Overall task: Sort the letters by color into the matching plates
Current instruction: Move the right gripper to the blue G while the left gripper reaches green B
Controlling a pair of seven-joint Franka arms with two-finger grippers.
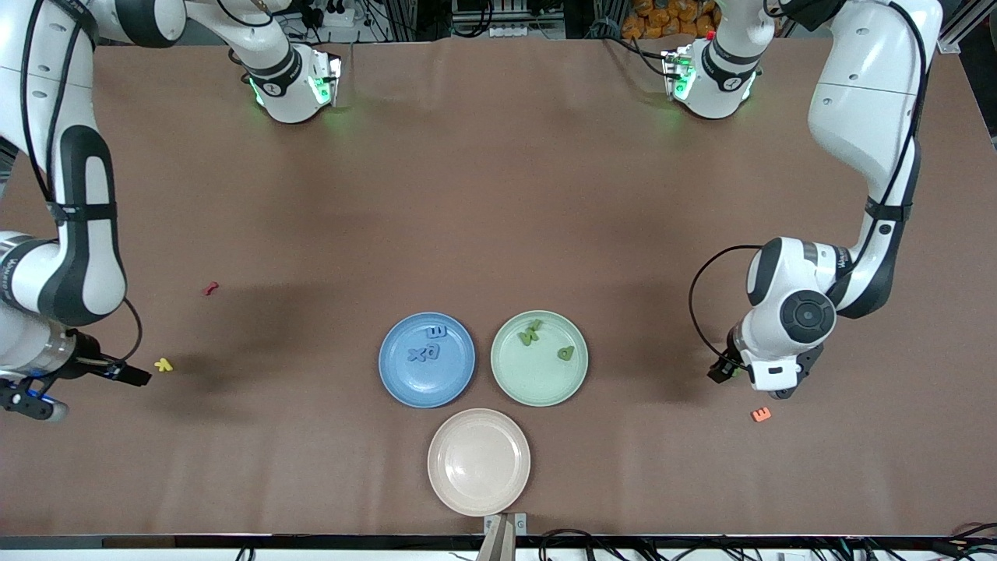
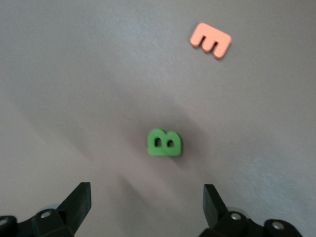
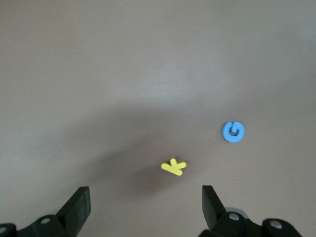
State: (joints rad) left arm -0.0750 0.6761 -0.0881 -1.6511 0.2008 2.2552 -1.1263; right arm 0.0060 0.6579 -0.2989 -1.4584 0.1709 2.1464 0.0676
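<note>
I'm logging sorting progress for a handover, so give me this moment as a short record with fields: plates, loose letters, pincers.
blue plate: three blue letters
green plate: two green letters
beige plate: no letters
loose on table: red letter, yellow letter, orange letter, green B, blue G
left pincer: open, over the green B, holding nothing
right pincer: open, over the table by the yellow letter, holding nothing

Blue letters (image 1: 427, 348) lie in the blue plate (image 1: 397, 382), green letters (image 1: 545, 343) in the mint plate (image 1: 537, 389).
</note>
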